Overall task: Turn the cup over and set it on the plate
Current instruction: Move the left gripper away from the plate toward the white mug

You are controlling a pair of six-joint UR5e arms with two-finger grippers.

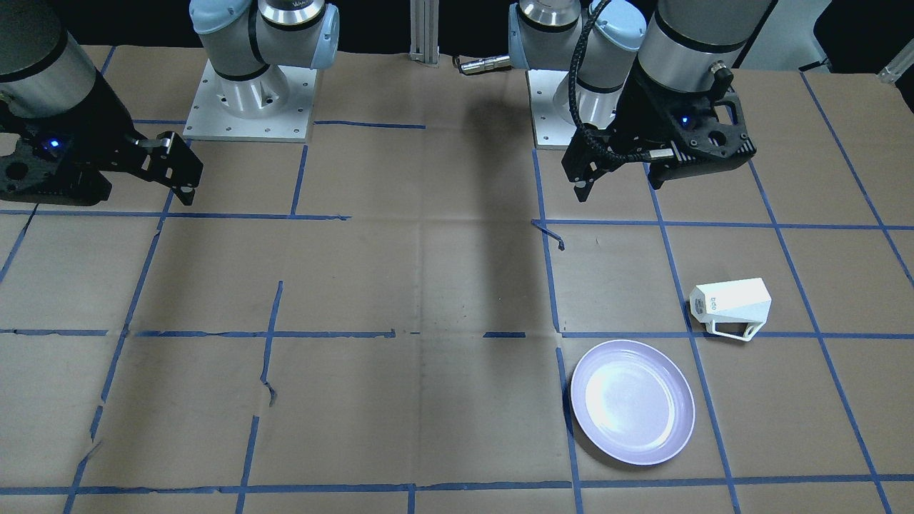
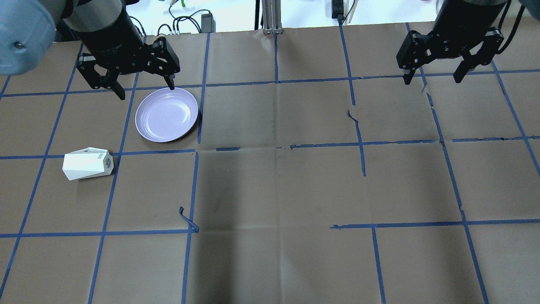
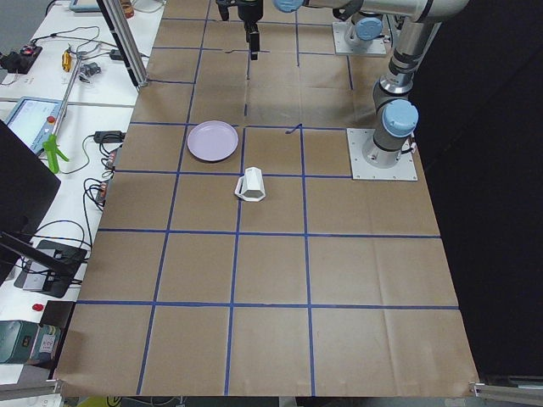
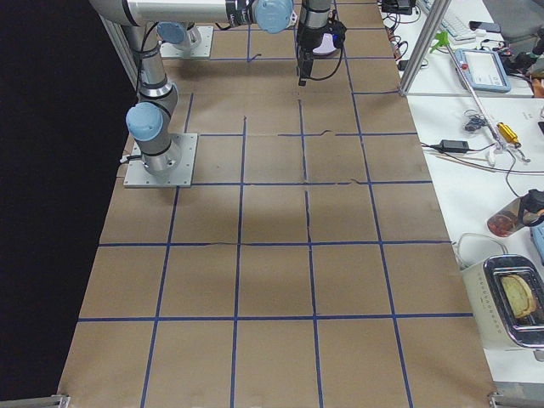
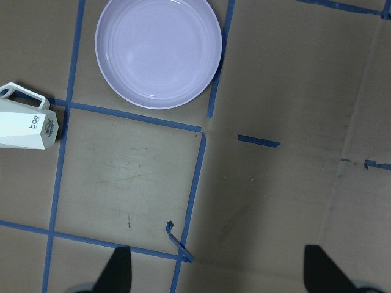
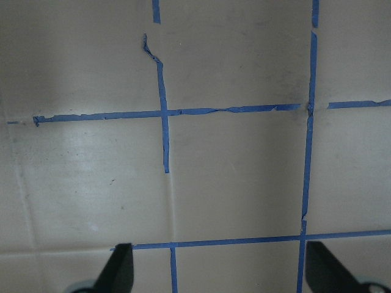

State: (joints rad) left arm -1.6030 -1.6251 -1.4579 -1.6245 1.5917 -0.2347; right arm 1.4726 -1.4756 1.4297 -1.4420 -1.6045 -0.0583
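Left gripper [image 2: 147, 90]: spread wide, nothing between the fingers, raised off the table [image 2: 274, 190] at the upper left of the overhead view; in that view one fingertip overlapping the plate's far rim, though the front-facing view puts the same gripper [image 1: 620, 185] at upper right, well apart from both plate and cup. Seen from its own wrist camera as two dark fingertips at the bottom edge [image 5: 220, 268], far apart. Right gripper [image 2: 432, 79]: likewise wide and empty, raised at the upper right of the overhead view over bare brown paper and blue tape lines; two separated fingertips at the bottom of its wrist view [image 6: 221, 268]. Cup [image 2: 86, 164]: lying on its side at middle left of the overhead frame, narrow base with small teal lettering turned toward frame right, mouth toward frame left; open frame handle [image 1: 732, 330] showing on the cup's lower edge in the front-facing view. Plate [image 2: 166, 114]: flat on the paper, right way up, above and to the right of the cup in the overhead frame, near but not touching, one blue tape line between them. Both also visible at the upper left of the left wrist view, plate [image 5: 157, 52] at top, cup [image 5: 24, 125] cut off by the left edge.
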